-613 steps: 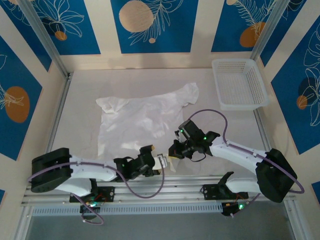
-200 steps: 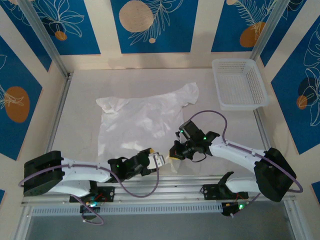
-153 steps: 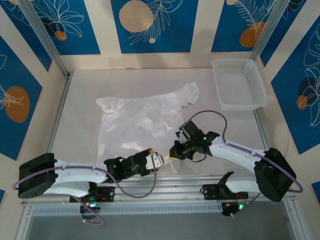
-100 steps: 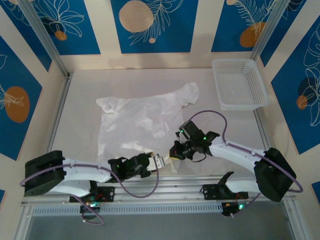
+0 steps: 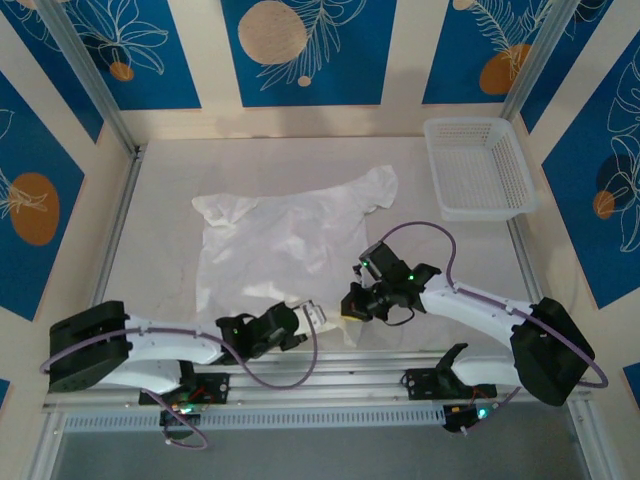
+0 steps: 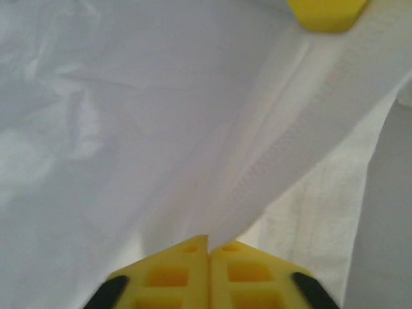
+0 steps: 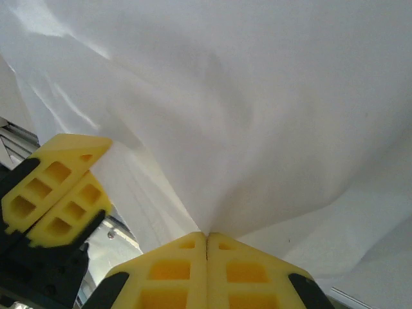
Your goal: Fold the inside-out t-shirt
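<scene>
On the white table (image 5: pixel 160 250), we've got the inside-out t-shirt (image 5: pixel 280 240) spread mostly flat but pretty wrinkly. It sits around the middle, a bit to the left, with one sleeve poking out toward the back right and the other bunched at the back left. Its near hem runs down toward the arms, and the near right corner is gathered where the two grippers meet.

The white lattice basket (image 5: pixel 478 168) is parked in the back right corner, well apart from the shirt.

The left arm (image 5: pixel 170 345) lies low along the near edge, reaching to the right. The right arm (image 5: pixel 480 305) comes in from the right side.

The left gripper (image 5: pixel 318 314) and right gripper (image 5: pixel 350 304) end up just beside each other at that corner.

From the left wrist, we see the left gripper (image 6: pixel 209 239) with its yellow fingers pressed together and a fold of white fabric (image 6: pixel 129 129) pinched between them, rising away taut. Same deal on the right wrist: the right gripper (image 7: pixel 206 235) is clamped on the cloth (image 7: pixel 257 96), with the left gripper's yellow fingers (image 7: pixel 55 190) close by on its left.
</scene>
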Motion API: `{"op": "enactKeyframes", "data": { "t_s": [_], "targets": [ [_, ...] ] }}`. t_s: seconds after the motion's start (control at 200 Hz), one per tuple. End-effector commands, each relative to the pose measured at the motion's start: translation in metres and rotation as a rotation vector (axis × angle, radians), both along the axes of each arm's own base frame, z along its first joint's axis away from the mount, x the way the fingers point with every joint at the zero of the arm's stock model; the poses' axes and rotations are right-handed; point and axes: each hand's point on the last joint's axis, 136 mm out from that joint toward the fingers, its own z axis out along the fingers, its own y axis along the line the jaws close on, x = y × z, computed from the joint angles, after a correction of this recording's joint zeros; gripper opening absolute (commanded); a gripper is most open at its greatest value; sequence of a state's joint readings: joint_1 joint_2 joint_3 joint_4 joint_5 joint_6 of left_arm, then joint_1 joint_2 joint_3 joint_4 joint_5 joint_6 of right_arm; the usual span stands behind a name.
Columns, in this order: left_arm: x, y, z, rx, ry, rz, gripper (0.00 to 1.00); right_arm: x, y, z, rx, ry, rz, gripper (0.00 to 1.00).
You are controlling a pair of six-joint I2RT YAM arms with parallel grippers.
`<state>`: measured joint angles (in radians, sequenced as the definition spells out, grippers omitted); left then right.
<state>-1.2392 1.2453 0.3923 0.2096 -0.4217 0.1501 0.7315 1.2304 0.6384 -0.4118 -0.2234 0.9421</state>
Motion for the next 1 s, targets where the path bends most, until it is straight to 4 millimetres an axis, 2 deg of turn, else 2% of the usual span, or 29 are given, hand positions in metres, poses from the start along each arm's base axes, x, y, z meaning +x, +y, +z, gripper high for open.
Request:
{"op": "enactKeyframes", "data": {
  "t_s": [0.0,0.035,0.075,0.185,0.27,0.305,0.39,0.46,0.575,0.64,0.67,0.71,0.78,0.82,0.9,0.96,0.995],
  "targets": [
    [0.005,-0.007,0.036,-0.07,0.008,0.016,0.0,-0.001,-0.008,0.003,-0.025,-0.03,0.01,0.42],
    [0.004,-0.012,0.049,-0.104,0.018,0.001,0.0,0.001,-0.008,0.009,-0.026,-0.074,0.025,0.54],
    [0.003,-0.017,0.062,-0.145,0.041,-0.023,0.0,0.005,-0.007,0.019,-0.018,-0.16,0.054,0.6],
    [0.004,-0.023,0.083,-0.232,0.098,-0.052,0.0,0.016,0.004,0.053,0.016,-0.538,0.174,0.69],
    [0.007,-0.023,0.091,-0.262,0.107,-0.055,0.0,0.014,0.018,0.074,0.051,-0.871,0.326,0.73],
    [0.008,-0.023,0.092,-0.27,0.112,-0.055,0.0,0.013,0.022,0.078,0.047,-1.011,0.387,0.79],
    [0.01,-0.024,0.096,-0.288,0.123,-0.055,0.0,0.005,0.036,0.082,0.043,-1.317,0.541,0.9],
    [0.011,-0.025,0.1,-0.296,0.13,-0.052,0.0,0.009,0.043,0.08,0.008,-1.437,0.599,0.92],
    [0.012,-0.025,0.109,-0.32,0.129,-0.05,0.0,0.03,0.051,0.059,-0.166,-1.509,0.671,0.92],
    [0.012,-0.025,0.114,-0.338,0.127,-0.055,0.0,0.053,0.05,0.056,-0.305,-1.575,0.611,0.92],
    [0.012,-0.024,0.116,-0.341,0.125,-0.055,0.0,0.064,0.049,0.058,-0.358,-1.599,0.568,0.9],
    [0.012,-0.022,0.115,-0.337,0.127,-0.054,0.0,0.076,0.046,0.06,-0.413,-1.615,0.508,0.81],
    [0.01,-0.017,0.11,-0.323,0.135,-0.053,0.0,0.083,0.041,0.064,-0.437,-1.602,0.454,0.5],
    [0.008,-0.013,0.105,-0.313,0.14,-0.045,0.0,0.079,0.041,0.063,-0.388,-1.569,0.465,0.38],
    [0.009,-0.004,0.095,-0.304,0.14,-0.013,0.0,0.057,0.045,0.059,-0.18,-1.435,0.525,0.21],
    [0.01,-0.001,0.088,-0.305,0.14,0.004,0.0,0.046,0.041,0.063,-0.061,-1.357,0.502,0.1],
    [0.011,0.0,0.085,-0.304,0.141,0.012,0.07,0.041,0.037,0.065,-0.017,-1.334,0.484,0.03]
  ]
}}
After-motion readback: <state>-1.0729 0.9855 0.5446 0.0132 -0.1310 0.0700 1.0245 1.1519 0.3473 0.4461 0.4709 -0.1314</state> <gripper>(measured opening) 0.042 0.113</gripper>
